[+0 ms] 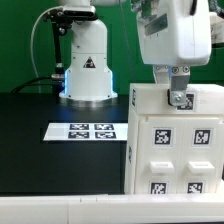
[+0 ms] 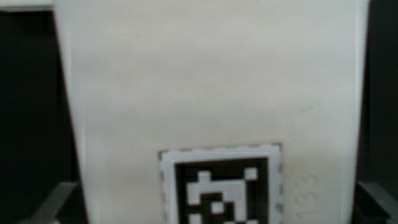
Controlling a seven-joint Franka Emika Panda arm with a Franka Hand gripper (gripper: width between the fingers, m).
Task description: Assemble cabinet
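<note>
The cabinet (image 1: pixel 175 140) is a large white box on the exterior view's right, with several square black-and-white tags on its panelled front face. My gripper (image 1: pixel 180 97) comes straight down onto its top edge, and the fingers close on a white tagged part there. In the wrist view this white surface (image 2: pixel 214 90) fills most of the picture, with one tag (image 2: pixel 222 188) on it. The dark fingertips (image 2: pixel 39 205) sit tight against its two sides. The round peg and the inner divider are hidden.
The marker board (image 1: pixel 92 131) lies flat on the black table to the exterior view's left of the cabinet. The arm's white base (image 1: pixel 87 62) stands behind it. A white strip (image 1: pixel 60 210) runs along the table's near edge.
</note>
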